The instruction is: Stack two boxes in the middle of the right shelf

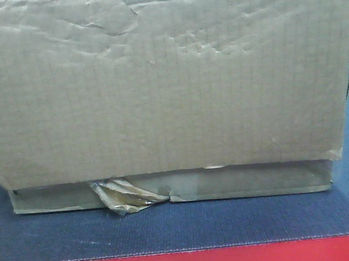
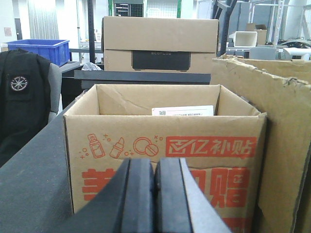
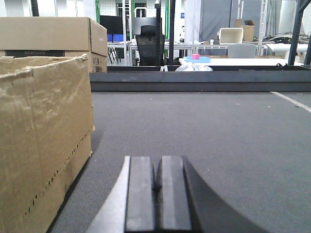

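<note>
The big plain brown cardboard box (image 1: 158,83) sits on the dark grey mat (image 1: 171,228), at 9 o'clock from my right gripper (image 3: 158,194) and 3 o'clock from my left gripper (image 2: 154,194), both pinched closed on nothing, so, counting two boxes near with the open red-printed cardboard box (image 2: 165,155), I think I should press its sides evenly.
</note>
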`<state>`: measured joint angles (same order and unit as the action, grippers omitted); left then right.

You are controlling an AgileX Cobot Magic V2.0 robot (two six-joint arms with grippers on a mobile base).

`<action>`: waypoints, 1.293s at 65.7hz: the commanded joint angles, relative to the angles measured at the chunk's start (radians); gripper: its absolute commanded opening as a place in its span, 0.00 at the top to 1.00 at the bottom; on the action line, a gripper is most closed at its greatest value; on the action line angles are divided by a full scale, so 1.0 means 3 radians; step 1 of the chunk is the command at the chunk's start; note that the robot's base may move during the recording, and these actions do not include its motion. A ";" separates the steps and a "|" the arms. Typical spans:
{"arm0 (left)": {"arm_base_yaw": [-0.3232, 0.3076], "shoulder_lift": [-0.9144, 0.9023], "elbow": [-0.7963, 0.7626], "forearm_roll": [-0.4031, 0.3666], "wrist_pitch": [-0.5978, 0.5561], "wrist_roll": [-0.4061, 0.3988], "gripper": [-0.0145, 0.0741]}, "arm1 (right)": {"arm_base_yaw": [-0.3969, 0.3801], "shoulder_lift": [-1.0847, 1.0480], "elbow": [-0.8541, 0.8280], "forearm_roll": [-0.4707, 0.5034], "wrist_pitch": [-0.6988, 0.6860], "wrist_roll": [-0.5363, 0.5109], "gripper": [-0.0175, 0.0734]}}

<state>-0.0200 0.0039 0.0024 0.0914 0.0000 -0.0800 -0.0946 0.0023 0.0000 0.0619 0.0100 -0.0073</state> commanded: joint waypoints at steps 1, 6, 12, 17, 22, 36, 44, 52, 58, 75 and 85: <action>-0.0006 -0.0013 -0.0008 0.0021 -0.0063 0.0000 0.94 | -0.0010 -0.0008 0.0000 0.0008 -0.0072 -0.0013 0.99; -0.0006 -0.0013 -0.0008 0.0021 -0.0047 0.0000 0.94 | -0.0010 -0.0008 0.0000 0.0008 -0.0072 -0.0013 0.99; -0.0006 -0.0013 -0.0153 0.0021 0.0218 0.0000 0.94 | -0.0010 -0.0008 0.0000 0.0008 -0.0072 -0.0013 0.99; -0.0006 -0.0013 -0.0473 0.0021 0.0639 0.0000 0.94 | -0.0010 -0.0008 0.0000 0.0008 -0.0072 -0.0013 0.99; -0.0006 0.0101 -0.0832 0.0028 0.0921 0.0000 0.94 | -0.0010 -0.0008 0.0000 0.0008 -0.0072 -0.0013 0.99; -0.0006 0.0901 -0.1888 0.0028 0.1636 0.0000 0.94 | -0.0010 -0.0008 0.0000 0.0008 -0.0072 -0.0013 0.99; -0.0006 0.1635 -0.2480 0.0028 0.2130 0.0000 0.94 | -0.0010 -0.0008 0.0000 0.0008 -0.0072 -0.0013 0.99; -0.0006 0.2356 -0.2915 0.0028 0.2328 0.0000 0.94 | -0.0010 -0.0008 0.0000 0.0008 -0.0072 -0.0013 0.99; -0.0006 0.2750 -0.3096 0.0028 0.2183 0.0000 0.94 | -0.0010 -0.0008 0.0000 0.0008 -0.0072 -0.0013 0.99; -0.0006 0.3465 -0.3333 -0.0101 0.2065 0.0000 0.94 | -0.0010 -0.0008 0.0000 0.0008 -0.0072 -0.0013 0.99; -0.0006 0.3832 -0.3795 -0.0116 0.2438 0.0000 0.94 | -0.0010 -0.0008 0.0000 0.0008 -0.0072 -0.0013 0.99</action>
<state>-0.0200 1.1057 -1.0586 0.0693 0.6837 -0.0800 -0.0946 0.0023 0.0000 0.0619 0.0100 -0.0073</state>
